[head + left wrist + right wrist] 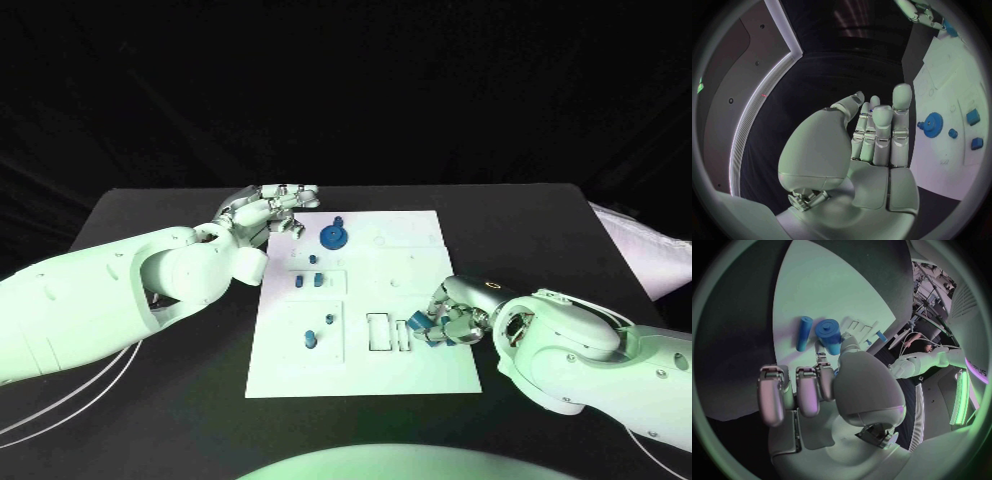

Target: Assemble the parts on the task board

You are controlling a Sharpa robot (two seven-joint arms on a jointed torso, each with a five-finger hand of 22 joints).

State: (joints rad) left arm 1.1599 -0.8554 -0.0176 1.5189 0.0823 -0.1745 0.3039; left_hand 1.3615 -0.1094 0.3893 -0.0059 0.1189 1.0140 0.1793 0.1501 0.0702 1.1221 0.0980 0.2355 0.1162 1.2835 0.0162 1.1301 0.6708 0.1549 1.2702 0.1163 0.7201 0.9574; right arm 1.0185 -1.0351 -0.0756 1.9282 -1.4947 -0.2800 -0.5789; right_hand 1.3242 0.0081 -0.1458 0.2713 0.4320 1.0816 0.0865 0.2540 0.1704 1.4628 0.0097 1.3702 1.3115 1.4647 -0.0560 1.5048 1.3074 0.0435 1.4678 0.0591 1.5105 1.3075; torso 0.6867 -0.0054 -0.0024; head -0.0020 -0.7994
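Overhead, the right hand (450, 318) pinches a blue part (424, 324); the left hand (873, 135) hovers spread, empty.

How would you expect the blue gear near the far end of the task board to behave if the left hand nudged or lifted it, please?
The blue gear looks like rigid moulded plastic, so probably stiff and light. It appears to lie flat on the task board, so a nudge would likely slide it rather than roll it. Its toothed rim should give the left hand fingers some purchase.

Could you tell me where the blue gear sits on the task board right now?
In the head view the blue gear sits at the far left end of the task board, just beside the left hand.
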